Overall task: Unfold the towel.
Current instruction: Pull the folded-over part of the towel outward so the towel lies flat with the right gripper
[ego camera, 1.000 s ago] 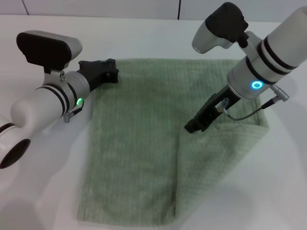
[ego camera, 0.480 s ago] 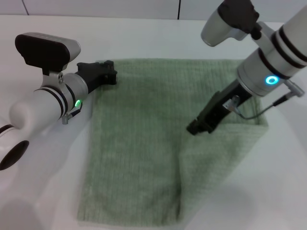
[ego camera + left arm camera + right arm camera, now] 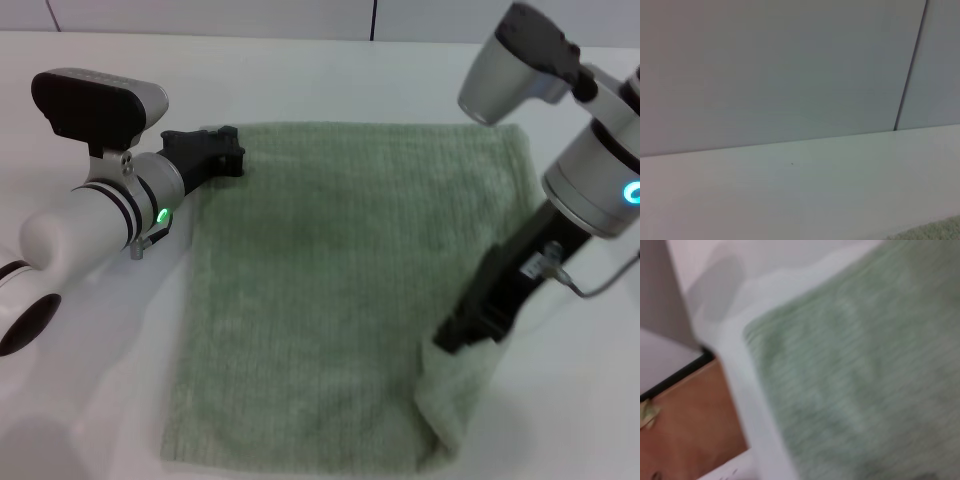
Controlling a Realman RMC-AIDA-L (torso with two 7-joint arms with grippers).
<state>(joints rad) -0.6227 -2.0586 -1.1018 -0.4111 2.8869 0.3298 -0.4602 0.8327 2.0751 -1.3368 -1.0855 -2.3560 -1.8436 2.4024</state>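
Pinching the towel (image 3: 320, 290) corner in the right hand (image 3: 462, 335), risking slip and refold; left hand (image 3: 222, 150) grip unclear.

- From the head we look forward and down on the towel (image 3: 320, 300), spread on the white table (image 3: 300, 80), with both arms in frame.
- Our left wrist camera sits low, facing the wall (image 3: 770, 70) across the tabletop; a towel corner shows.
- Our right wrist camera hangs close over the towel's edge.
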